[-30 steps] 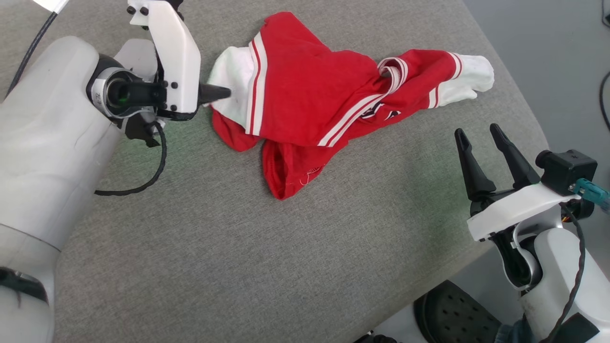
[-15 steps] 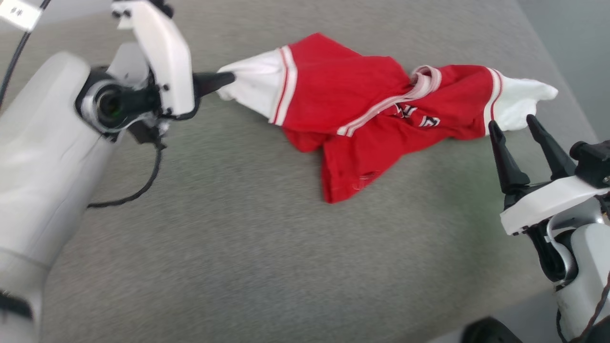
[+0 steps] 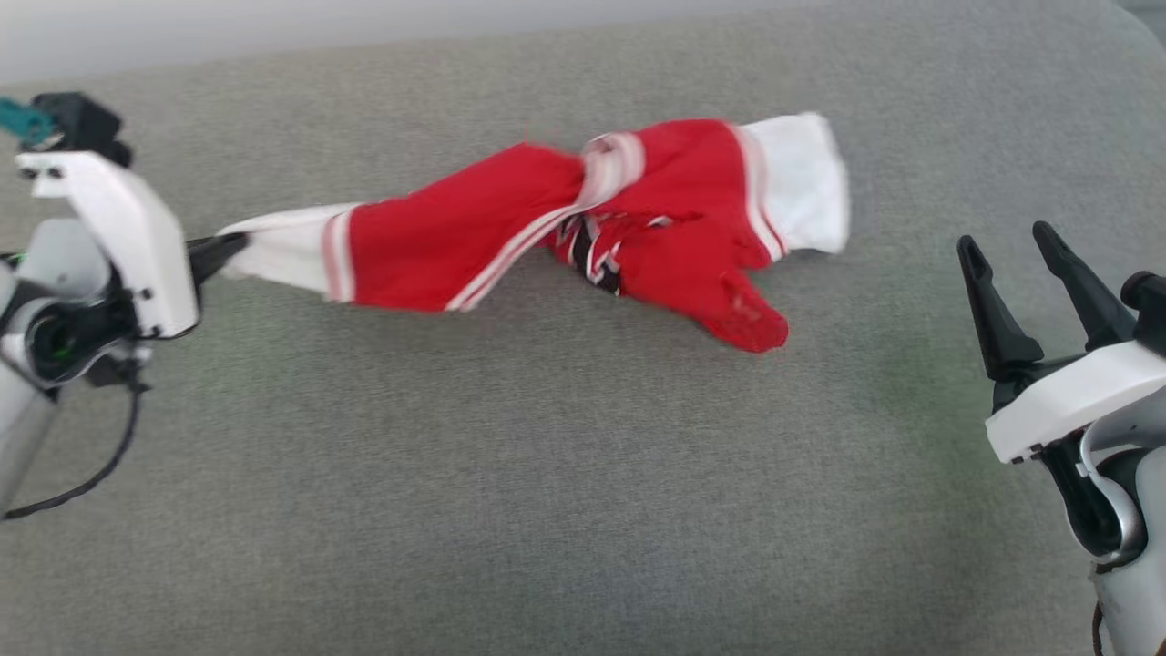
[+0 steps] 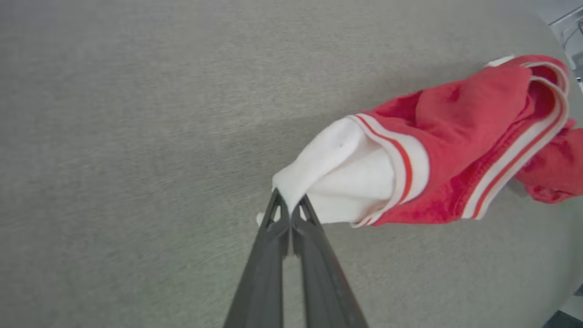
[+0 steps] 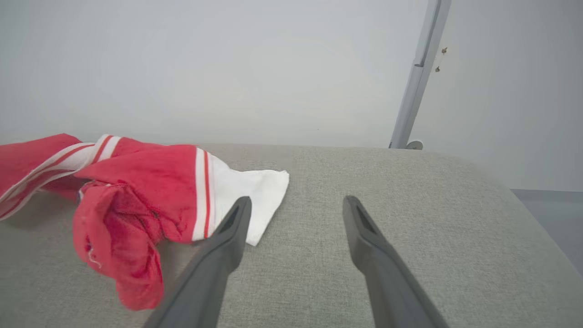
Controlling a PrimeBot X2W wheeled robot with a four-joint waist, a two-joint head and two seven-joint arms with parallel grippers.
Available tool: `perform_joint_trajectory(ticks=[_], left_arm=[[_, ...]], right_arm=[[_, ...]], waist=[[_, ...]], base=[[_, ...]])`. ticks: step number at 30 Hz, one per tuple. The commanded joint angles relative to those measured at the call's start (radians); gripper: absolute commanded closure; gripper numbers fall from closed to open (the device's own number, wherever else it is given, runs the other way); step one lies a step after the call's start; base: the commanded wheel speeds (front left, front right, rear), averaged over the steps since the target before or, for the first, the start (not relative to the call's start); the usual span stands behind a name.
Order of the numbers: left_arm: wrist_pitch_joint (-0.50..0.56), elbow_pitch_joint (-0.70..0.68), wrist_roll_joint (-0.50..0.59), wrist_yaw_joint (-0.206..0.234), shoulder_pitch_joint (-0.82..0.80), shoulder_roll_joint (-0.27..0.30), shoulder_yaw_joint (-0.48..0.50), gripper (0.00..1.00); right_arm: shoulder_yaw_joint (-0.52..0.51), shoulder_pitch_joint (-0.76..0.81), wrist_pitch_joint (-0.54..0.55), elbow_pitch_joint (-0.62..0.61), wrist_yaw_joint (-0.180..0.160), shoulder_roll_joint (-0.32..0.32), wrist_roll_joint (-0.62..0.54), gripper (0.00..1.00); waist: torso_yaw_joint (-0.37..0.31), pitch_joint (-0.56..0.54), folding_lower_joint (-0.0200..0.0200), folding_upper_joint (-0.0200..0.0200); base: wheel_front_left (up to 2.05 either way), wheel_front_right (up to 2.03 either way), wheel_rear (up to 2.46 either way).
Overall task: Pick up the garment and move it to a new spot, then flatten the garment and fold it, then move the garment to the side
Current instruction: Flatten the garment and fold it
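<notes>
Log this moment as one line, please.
left gripper: shut on white sleeve end | right gripper: open, holding nothing | shirt: crumpled, stretched across grey surface

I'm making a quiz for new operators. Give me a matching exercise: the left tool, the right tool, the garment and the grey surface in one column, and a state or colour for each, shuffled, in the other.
Column one:
1. left tool
2. right tool
3. garment
4. grey surface

Column two:
A. open, gripping nothing
B. lies under everything else
C. shut on a white sleeve end
D. red with white striped trim, twisted along its length

Pairs: 1-C, 2-A, 3-D, 4-B.
</notes>
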Motion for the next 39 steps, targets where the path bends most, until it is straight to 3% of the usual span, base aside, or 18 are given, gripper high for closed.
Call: perform_joint_trajectory(ticks=[1, 5, 15, 17, 18, 19, 20, 25, 28, 34, 37, 39], left_arm=[[-0.015, 0.009, 0.013, 0.002, 0.013, 0.005, -0.006, 1.00], [-0.079, 0.060, 0.056, 0.002, 0.035, 0.024, -0.033, 1.00], [-0.207, 0.184, 0.065, 0.002, 0.053, -0.019, -0.045, 1.00], [-0.227, 0.193, 0.058, 0.002, 0.053, -0.028, -0.045, 0.66], [-0.235, 0.195, 0.055, 0.002, 0.054, -0.032, -0.045, 0.60], [-0.246, 0.195, 0.052, 0.002, 0.054, -0.036, -0.046, 0.39], [-0.259, 0.196, 0.053, 0.002, 0.054, -0.035, -0.048, 0.00], [-0.343, 0.190, 0.064, 0.002, 0.054, -0.033, -0.047, 0.00], [-0.452, 0.191, 0.094, 0.002, 0.067, -0.037, -0.050, 0.00], [-0.706, 0.198, 0.123, 0.005, 0.140, -0.105, -0.031, 0.00], [-0.749, 0.191, 0.137, 0.025, 0.195, -0.152, 0.004, 0.00], [-0.755, 0.150, 0.174, 0.054, 0.219, -0.175, 0.078, 0.00]], right_arm=[[-0.006, 0.012, 0.004, -0.008, -0.002, 0.002, -0.006, 0.00], [-0.016, 0.035, 0.023, -0.034, -0.002, 0.008, -0.006, 0.00], [-0.050, 0.063, 0.050, -0.075, -0.002, 0.016, -0.010, 0.00], [-0.053, 0.068, 0.054, -0.077, -0.002, 0.017, -0.011, 0.00], [-0.054, 0.071, 0.058, -0.079, -0.002, 0.017, -0.012, 0.00], [-0.056, 0.073, 0.059, -0.080, -0.002, 0.016, -0.011, 0.00], [-0.057, 0.075, 0.061, -0.081, -0.002, 0.015, -0.013, 0.00], [-0.062, 0.077, 0.071, -0.087, -0.002, 0.009, -0.018, 0.00], [-0.053, 0.083, 0.084, -0.086, -0.002, -0.006, -0.026, 0.00], [-0.034, 0.094, 0.107, -0.076, -0.002, -0.047, -0.039, 0.00], [-0.025, 0.095, 0.127, -0.069, -0.002, -0.075, -0.043, 0.00], [-0.017, 0.097, 0.143, -0.068, -0.002, -0.093, -0.036, 0.00]], waist=[[0.007, -0.006, 0.0000, 0.0000], [0.003, -0.006, 0.0000, 0.0000], [-0.020, 0.013, 0.0000, 0.0000], [-0.020, 0.014, 0.0000, 0.0000], [-0.019, 0.013, 0.0000, 0.0000], [-0.016, 0.012, 0.0000, 0.0000], [-0.014, 0.011, 0.0000, 0.0000], [0.003, 0.002, 0.0000, 0.0000], [0.021, -0.011, 0.0000, 0.0000], [0.078, -0.044, 0.0000, 0.0000], [0.110, -0.058, 0.0000, 0.0000], [0.134, -0.063, 0.0000, 0.0000]], base=[[0.00, 0.00, 0.00], [0.00, 0.00, 0.00], [0.00, 0.00, 0.00], [0.00, 0.00, 0.00], [0.00, 0.00, 0.00], [0.00, 0.00, 0.00], [0.00, 0.00, 0.00], [0.00, 0.00, 0.00], [0.00, 0.00, 0.00], [0.00, 0.00, 0.00], [0.00, 0.00, 0.00], [0.00, 0.00, 0.00]])
